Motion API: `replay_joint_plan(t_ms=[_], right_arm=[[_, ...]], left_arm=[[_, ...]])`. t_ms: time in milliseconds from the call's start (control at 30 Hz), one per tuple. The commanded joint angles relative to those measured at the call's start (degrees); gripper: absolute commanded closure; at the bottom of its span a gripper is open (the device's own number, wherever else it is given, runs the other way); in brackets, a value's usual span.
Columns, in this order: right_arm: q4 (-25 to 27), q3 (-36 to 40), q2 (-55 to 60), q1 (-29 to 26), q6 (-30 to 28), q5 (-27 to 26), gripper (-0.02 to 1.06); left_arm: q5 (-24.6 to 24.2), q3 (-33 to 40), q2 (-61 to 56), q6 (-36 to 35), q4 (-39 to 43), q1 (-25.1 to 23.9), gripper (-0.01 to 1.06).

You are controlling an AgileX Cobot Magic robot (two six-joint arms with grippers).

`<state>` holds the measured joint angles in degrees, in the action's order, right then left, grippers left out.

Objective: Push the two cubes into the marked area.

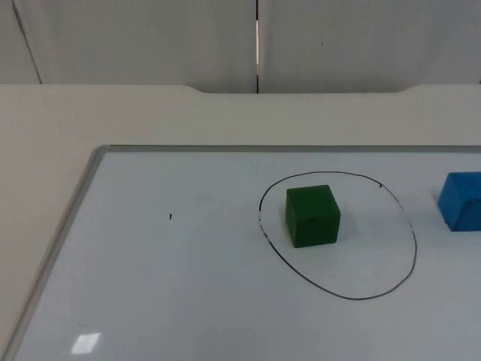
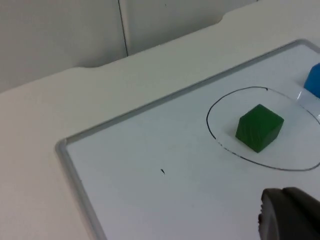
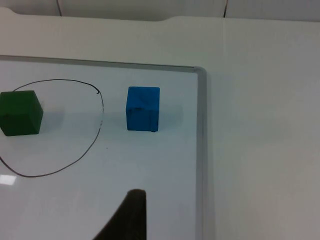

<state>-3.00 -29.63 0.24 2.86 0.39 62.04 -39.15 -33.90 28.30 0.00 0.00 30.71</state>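
A green cube stands inside a black hand-drawn oval on the whiteboard, toward the oval's left side. A blue cube sits outside the oval to its right, a short gap from the line, at the edge of the top view. In the left wrist view the left gripper hovers above the board, well short of the green cube, with the blue cube beyond it. In the right wrist view the right gripper hangs above the board, back from the blue cube and the green cube.
The whiteboard lies flat on the white table, with a metal frame along its left and right sides. A small black mark sits left of the oval. The grey partition wall closes the far side.
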Motion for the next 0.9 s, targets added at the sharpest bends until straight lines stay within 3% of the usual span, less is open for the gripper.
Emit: replay_joint_plan(t_ms=[0,333,700,800,833,867], right_arm=[[0.17,0.03,-0.24,-0.29,0.24,-0.27,-0.01],[0.17,0.03,-0.24,-0.29,0.24,-0.27,-0.01],[0.17,0.03,-0.24,-0.29,0.24,-0.27,-0.01],[0.17,0.03,-0.24,-0.29,0.24,-0.27,-0.01],[0.17,0.03,-0.24,-0.29,0.24,-0.27,-0.01],[0.17,0.03,-0.24,-0.29,0.24,-0.27,-0.01]], left_arm=[[-3.49,2.58,-5.00,-1.16,-0.70,-0.16,1.05],[-12.11,5.03,-16.76,-2.01,-0.87,-0.16,1.05],[-13.13,4.94,-27.41,-2.01,-2.06,-0.16,1.05],[-17.47,4.04,-28.30,-2.01,-2.17,-0.16,1.05],[-21.47,4.03,-28.30,-2.01,-0.97,-0.16,1.05],[-21.47,4.03,-28.30,-2.01,-0.97,-0.16,1.05]])
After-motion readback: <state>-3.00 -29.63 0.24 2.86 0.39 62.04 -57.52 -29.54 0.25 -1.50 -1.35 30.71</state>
